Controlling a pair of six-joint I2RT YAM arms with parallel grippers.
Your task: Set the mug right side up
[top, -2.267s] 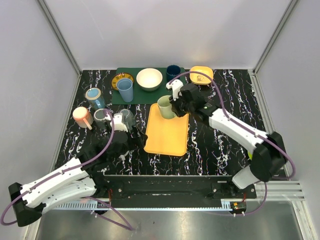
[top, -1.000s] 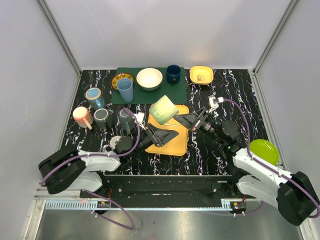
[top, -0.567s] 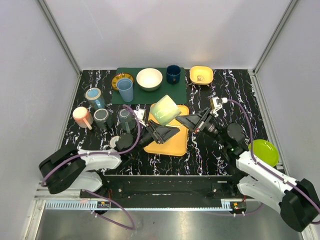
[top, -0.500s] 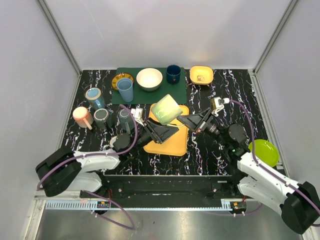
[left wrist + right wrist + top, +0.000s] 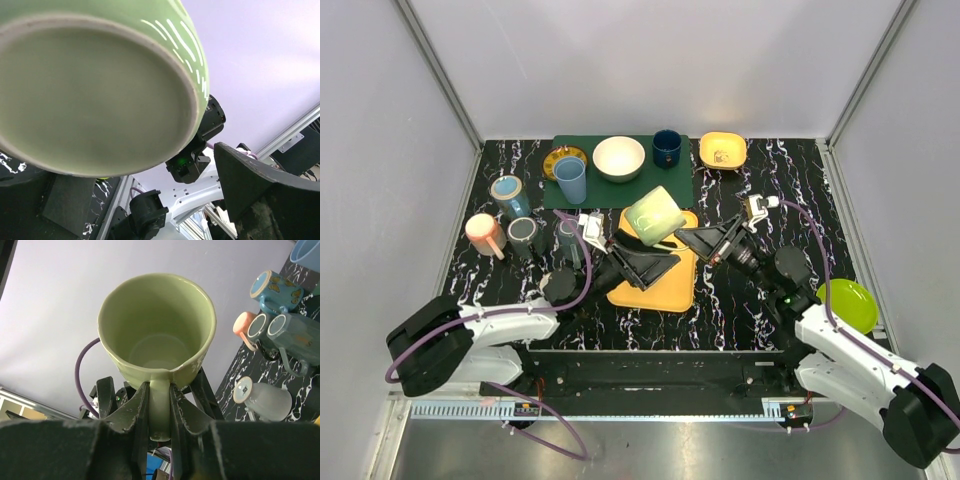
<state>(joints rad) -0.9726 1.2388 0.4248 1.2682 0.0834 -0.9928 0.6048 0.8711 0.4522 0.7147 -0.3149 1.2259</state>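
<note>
The light green mug (image 5: 654, 214) hangs tilted in the air above the yellow tray (image 5: 655, 288). My right gripper (image 5: 685, 240) is shut on its handle. In the right wrist view the mug's open mouth (image 5: 157, 325) faces the camera, and the handle (image 5: 160, 410) is pinched between my right gripper's (image 5: 159, 390) fingers. My left gripper (image 5: 645, 256) is open under the mug's base. The left wrist view shows the round underside (image 5: 90, 90), with one finger (image 5: 260, 190) standing apart from it. The left fingers (image 5: 104, 392) flank the mug's body without visibly pressing on it.
A green mat (image 5: 675, 186) at the back holds a white bowl (image 5: 619, 157), a blue cup (image 5: 570, 180) and a dark blue cup (image 5: 667, 146). A yellow bowl (image 5: 722, 150) is at back right. Several cups (image 5: 510, 195) stand at left. A green plate (image 5: 848, 303) lies at right.
My right gripper has lifted the mug off the tray, and both grippers have risen high above the table. In the last half second the mug has shifted only slightly up and to the right.
</note>
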